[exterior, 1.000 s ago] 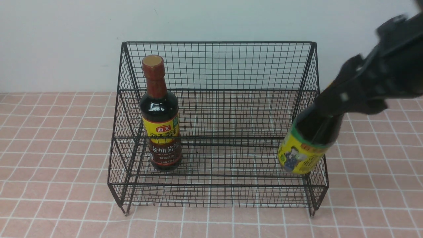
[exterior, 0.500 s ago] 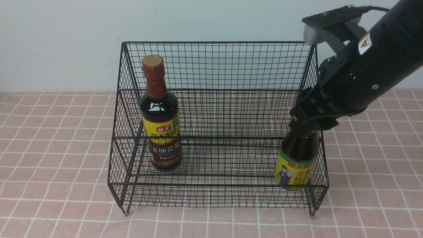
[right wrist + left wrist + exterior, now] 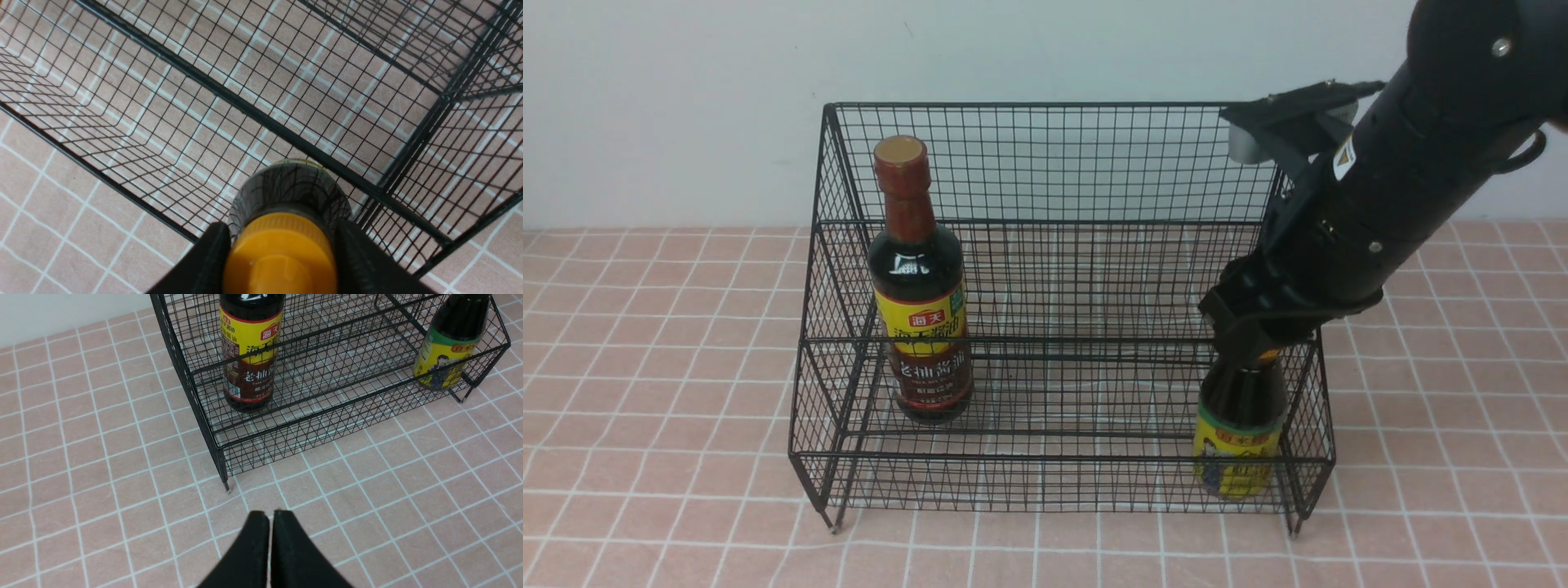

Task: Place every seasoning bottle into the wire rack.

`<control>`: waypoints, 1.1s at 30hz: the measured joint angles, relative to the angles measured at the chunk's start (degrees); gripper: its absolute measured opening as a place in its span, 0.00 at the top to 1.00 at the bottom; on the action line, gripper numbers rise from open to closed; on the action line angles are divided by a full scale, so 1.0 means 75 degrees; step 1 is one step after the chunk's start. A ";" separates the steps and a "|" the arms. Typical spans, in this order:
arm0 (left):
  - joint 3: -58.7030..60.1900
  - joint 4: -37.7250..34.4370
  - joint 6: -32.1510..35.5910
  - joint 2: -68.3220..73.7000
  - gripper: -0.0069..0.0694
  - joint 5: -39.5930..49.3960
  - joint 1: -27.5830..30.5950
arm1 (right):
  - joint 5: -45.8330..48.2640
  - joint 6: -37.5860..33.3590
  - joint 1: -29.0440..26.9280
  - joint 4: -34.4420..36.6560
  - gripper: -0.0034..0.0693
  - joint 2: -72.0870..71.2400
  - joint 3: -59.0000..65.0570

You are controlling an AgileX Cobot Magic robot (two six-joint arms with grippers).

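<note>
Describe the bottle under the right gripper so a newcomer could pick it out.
Start at the large black wire-mesh two-tier rack, then its lower front tier, right end. The short dark-liquid bottle with a yellow label stands there, its orange cap between the fingers of the right gripper. The only other bottle, at the left end, is taller with a red-brown cap.
</note>
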 joint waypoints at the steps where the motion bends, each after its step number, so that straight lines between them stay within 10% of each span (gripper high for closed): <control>1: 0.0000 0.0000 0.0000 0.0000 0.92 0.0001 0.0000 | 0.0000 0.0000 0.0000 -0.0023 0.54 0.0000 0.0000; 20: 0.0000 0.0000 0.0000 0.0000 0.92 0.0018 0.0000 | -0.0036 0.0593 0.0000 -0.0991 0.34 -0.1360 -0.1504; 33: 0.0106 0.0000 0.0000 0.0000 0.92 -0.1305 0.0000 | -0.0084 0.1790 0.0000 -0.2714 0.76 -0.7023 -0.0683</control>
